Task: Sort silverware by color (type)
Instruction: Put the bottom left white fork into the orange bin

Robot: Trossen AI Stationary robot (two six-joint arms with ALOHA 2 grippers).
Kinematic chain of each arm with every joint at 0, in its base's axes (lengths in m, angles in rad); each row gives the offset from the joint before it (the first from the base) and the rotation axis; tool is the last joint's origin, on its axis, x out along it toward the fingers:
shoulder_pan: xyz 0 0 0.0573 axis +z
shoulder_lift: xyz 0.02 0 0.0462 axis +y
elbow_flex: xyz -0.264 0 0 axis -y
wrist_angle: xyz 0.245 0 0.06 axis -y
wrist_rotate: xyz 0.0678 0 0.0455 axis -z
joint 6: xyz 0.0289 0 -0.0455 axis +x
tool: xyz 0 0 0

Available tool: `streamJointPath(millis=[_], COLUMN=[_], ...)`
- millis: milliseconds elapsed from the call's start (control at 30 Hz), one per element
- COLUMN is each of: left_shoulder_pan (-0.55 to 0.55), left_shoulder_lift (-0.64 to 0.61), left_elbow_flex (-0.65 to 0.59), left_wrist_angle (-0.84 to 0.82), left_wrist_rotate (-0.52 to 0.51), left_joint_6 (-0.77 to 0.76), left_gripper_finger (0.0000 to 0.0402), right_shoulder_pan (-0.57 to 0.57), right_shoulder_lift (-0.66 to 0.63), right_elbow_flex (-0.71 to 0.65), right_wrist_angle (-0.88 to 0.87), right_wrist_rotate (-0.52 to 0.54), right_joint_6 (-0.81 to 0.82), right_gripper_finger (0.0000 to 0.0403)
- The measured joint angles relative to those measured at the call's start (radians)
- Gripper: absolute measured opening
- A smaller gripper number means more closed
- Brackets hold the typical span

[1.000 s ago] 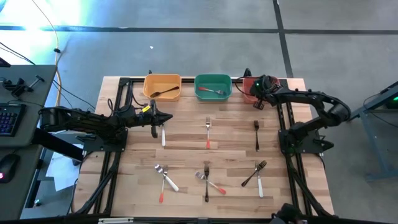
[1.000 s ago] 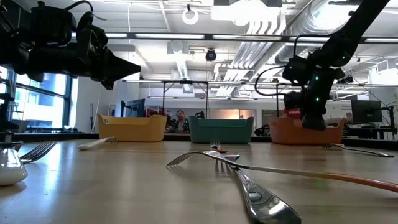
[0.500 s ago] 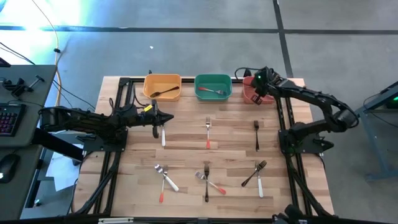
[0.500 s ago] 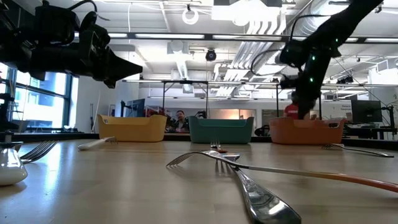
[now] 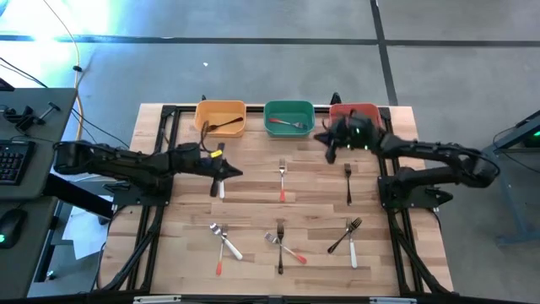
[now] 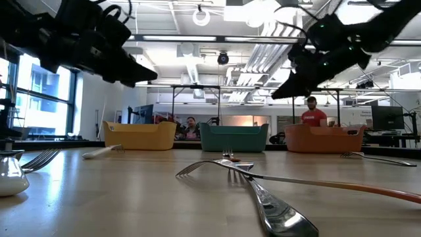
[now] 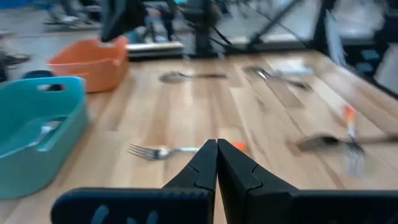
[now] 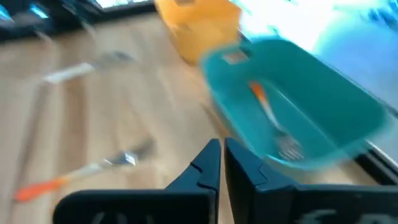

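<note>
The silverware lies scattered on the wooden table: a white-handled piece (image 5: 221, 186), a red-handled fork (image 5: 283, 179), a black fork (image 5: 348, 181) and several more pieces near the front edge (image 5: 281, 245). Each of the yellow bin (image 5: 220, 116) and the green bin (image 5: 288, 118) holds one piece. My left gripper (image 5: 236, 174) is shut, raised above the white-handled piece, and holds nothing (image 7: 217, 149). My right gripper (image 5: 322, 140) is shut and empty (image 8: 222, 149). It hangs in the air in front of the gap between the green bin and the red bin (image 5: 363, 111).
The three bins stand in a row along the far edge (image 6: 233, 137). Black frame rails run along the table's left and right sides (image 5: 384, 169). Bare wood lies between the middle row of silverware and the front group. A person in red stands in the room behind (image 6: 313, 116).
My right gripper has swung from above the red bin toward the table's left and near side, turning from pointing down to nearly level. My left gripper has shifted a little toward the table's right and tipped its fingers down. The silverware has stayed where it was.
</note>
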Motion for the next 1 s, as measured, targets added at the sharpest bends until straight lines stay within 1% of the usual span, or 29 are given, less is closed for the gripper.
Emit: streamJointPath(millis=[67,133,200,267,367,500,633,833,1000], left_shoulder_pan=[-0.032,-0.062,-0.089,-0.116,-0.157,-0.223,-0.300,-0.420,-0.510], left_shoulder_lift=[0.000,0.000,0.000,0.000,0.000,0.000,0.000,0.000,0.000], left_elbow_flex=[0.024,0.049,0.076,0.107,0.156,0.228,0.309,0.409,0.438], left_wrist_angle=[-0.056,-0.111,-0.176,-0.243,-0.349,-0.494,-0.662,-0.859,-0.930], left_wrist_rotate=[0.002,0.002,0.002,0.002,-0.005,-0.062,-0.115,-0.166,-0.169], left_joint_6=[0.018,0.024,0.024,0.025,0.022,-0.003,-0.032,-0.182,-0.309], left_gripper_finger=[0.0003,0.0003,0.0003,0.0003,0.0003,0.0010,0.0024,0.0052,0.0083], right_shoulder_pan=[0.057,0.108,0.155,0.197,0.248,0.295,0.314,0.320,0.320], right_shoulder_lift=[0.003,0.003,0.003,0.003,0.003,0.003,0.003,0.003,0.003], right_elbow_flex=[-0.078,-0.141,-0.187,-0.214,-0.213,-0.177,-0.129,-0.091,-0.090], right_wrist_angle=[0.188,0.337,0.439,0.495,0.506,0.507,0.505,0.484,0.475], right_wrist_rotate=[0.000,0.000,0.000,0.000,0.000,0.000,0.000,0.000,0.001], right_joint_6=[0.048,0.093,0.109,0.110,0.111,0.093,0.055,0.047,0.005], right_gripper_finger=[0.0002,0.0004,0.0005,0.0005,0.0005,0.0005,0.0005,0.0005,0.0005])
